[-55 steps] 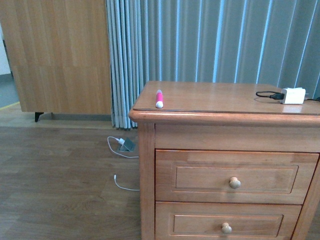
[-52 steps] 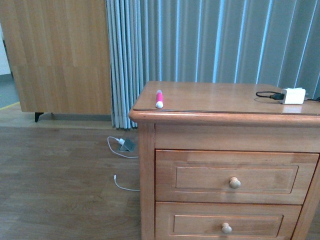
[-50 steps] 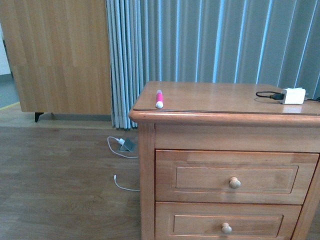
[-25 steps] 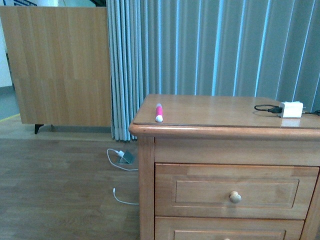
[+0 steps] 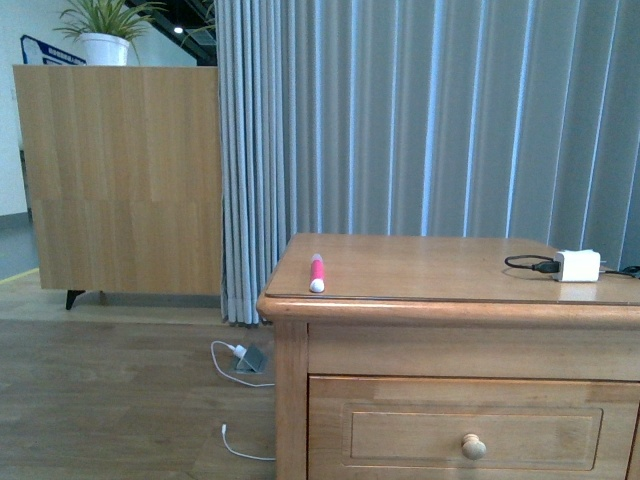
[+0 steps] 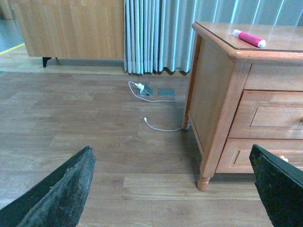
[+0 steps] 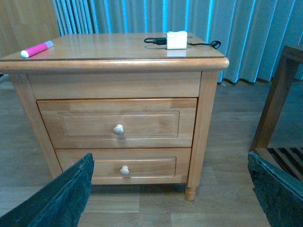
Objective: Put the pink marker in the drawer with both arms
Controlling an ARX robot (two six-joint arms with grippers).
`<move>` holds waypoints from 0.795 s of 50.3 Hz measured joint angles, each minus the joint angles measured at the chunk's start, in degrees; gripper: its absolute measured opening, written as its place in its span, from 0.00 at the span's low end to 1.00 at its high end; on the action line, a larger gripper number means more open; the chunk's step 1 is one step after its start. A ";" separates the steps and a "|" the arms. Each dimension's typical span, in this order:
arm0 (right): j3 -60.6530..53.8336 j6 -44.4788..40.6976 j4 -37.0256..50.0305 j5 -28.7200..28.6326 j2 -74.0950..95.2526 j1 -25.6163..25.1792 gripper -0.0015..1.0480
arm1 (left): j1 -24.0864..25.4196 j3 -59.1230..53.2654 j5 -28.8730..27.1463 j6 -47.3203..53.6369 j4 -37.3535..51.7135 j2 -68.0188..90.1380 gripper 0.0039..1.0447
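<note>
The pink marker (image 5: 317, 272) lies on the nightstand's top near its front left corner, white end toward me; it also shows as the marker (image 6: 249, 39) and the marker (image 7: 35, 49). Below the top, the drawer (image 5: 470, 432) is shut, its round knob (image 7: 119, 129) in the middle of the upper front (image 7: 118, 124). Neither arm shows in the front view. My left gripper (image 6: 173, 189) is open over the floor, off to the nightstand's left side. My right gripper (image 7: 170, 189) is open in front of the nightstand, low, with nothing between its fingers.
A white charger block (image 5: 578, 265) with a black cable sits at the top's right side. The lower drawer (image 7: 124, 167) is shut. White cables and a floor socket (image 5: 248, 357) lie left of the nightstand. A wooden cabinet (image 5: 120, 180) and curtains stand behind; a wooden frame (image 7: 279, 104) stands right.
The front view has tilted upward: the nightstand sits lower in the picture, the lower drawer has dropped out of it, and a potted plant now shows. The marker has not moved.
</note>
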 joint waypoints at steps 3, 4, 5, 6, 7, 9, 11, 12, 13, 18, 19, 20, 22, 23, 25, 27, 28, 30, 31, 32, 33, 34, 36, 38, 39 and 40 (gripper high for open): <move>0.00 0.00 0.00 0.00 0.00 0.00 0.92 | 0.00 0.00 0.02 0.00 0.00 0.00 0.94; 0.00 0.00 0.00 0.00 0.00 0.02 0.92 | 0.00 0.00 0.00 0.00 0.00 0.00 0.94; 0.00 0.00 0.00 0.00 0.00 0.00 0.92 | 0.00 0.00 0.02 0.00 0.00 0.00 0.94; 0.00 0.00 0.00 0.00 0.00 0.00 0.92 | 0.00 0.00 0.00 0.00 0.00 0.00 0.94; 0.00 0.00 0.00 0.00 0.00 0.00 0.92 | 0.00 0.00 0.00 0.00 0.00 0.00 0.94; 0.00 0.00 0.00 0.00 0.00 0.00 0.92 | 0.00 0.00 0.00 0.00 0.00 0.00 0.94; 0.00 0.00 0.00 0.00 0.00 0.02 0.92 | 0.00 0.00 0.02 0.00 0.00 0.00 0.94; 0.00 0.00 0.00 0.00 0.00 0.00 0.92 | 0.00 0.00 0.00 0.00 0.00 0.00 0.94; 0.00 0.00 0.00 0.00 0.00 0.00 0.92 | 0.00 0.00 0.00 0.00 0.00 0.00 0.94; 0.00 0.00 0.00 0.00 0.00 0.00 0.92 | 0.00 0.00 0.02 0.00 0.00 0.00 0.94; 0.00 0.00 0.00 0.00 0.00 0.02 0.92 | 0.00 0.00 0.02 0.00 0.00 0.00 0.94; 0.00 0.00 0.00 0.00 0.00 0.02 0.92 | 0.00 0.00 0.00 0.00 0.00 0.00 0.94; 0.00 0.02 0.00 0.00 0.00 0.00 0.92 | 0.00 0.00 0.00 0.00 0.00 0.00 0.94; 0.00 0.00 0.00 0.00 0.00 0.00 0.92 | 0.00 0.00 0.02 0.00 0.00 0.00 0.94; 0.00 0.00 0.00 0.00 0.00 0.02 0.92 | 0.00 0.00 0.00 0.00 0.00 0.00 0.94; 0.00 0.00 0.00 0.00 0.00 0.00 0.92 | 0.00 0.00 0.00 0.00 0.00 0.00 0.94; 0.00 0.00 0.00 0.00 0.00 0.00 0.92 | 0.00 0.00 0.02 0.00 0.00 0.00 0.94; 0.00 0.00 0.00 0.00 0.00 0.00 0.92 | 0.00 0.00 0.00 0.00 0.00 0.00 0.94; 0.00 0.00 0.00 0.00 0.00 0.00 0.92 | 0.00 0.00 0.00 0.00 0.00 0.00 0.94; 0.00 0.00 0.00 0.00 0.00 0.00 0.92 | 0.00 0.00 0.02 0.00 0.00 0.00 0.94; 0.00 0.13 -0.17 -0.13 0.11 0.00 0.92 | 0.00 0.00 0.02 0.00 0.00 0.00 0.94; 0.33 0.92 -1.36 -0.76 0.52 -0.22 0.92 | 0.00 0.00 0.02 0.00 0.00 0.00 0.94; 1.36 3.58 -4.57 -2.54 2.34 -1.09 0.92 | 0.00 0.00 0.02 0.00 0.00 0.00 0.94; 2.23 6.58 -5.44 -3.78 6.73 -2.34 0.92 | 0.00 0.00 0.02 0.00 0.00 0.00 0.94; 2.67 7.26 -4.85 -3.91 9.14 -2.51 0.92 | 0.00 0.00 0.02 0.00 0.00 0.00 0.94; 2.95 7.43 -4.04 -3.93 10.78 -2.49 0.92 | 0.00 0.00 0.00 0.00 0.00 0.00 0.94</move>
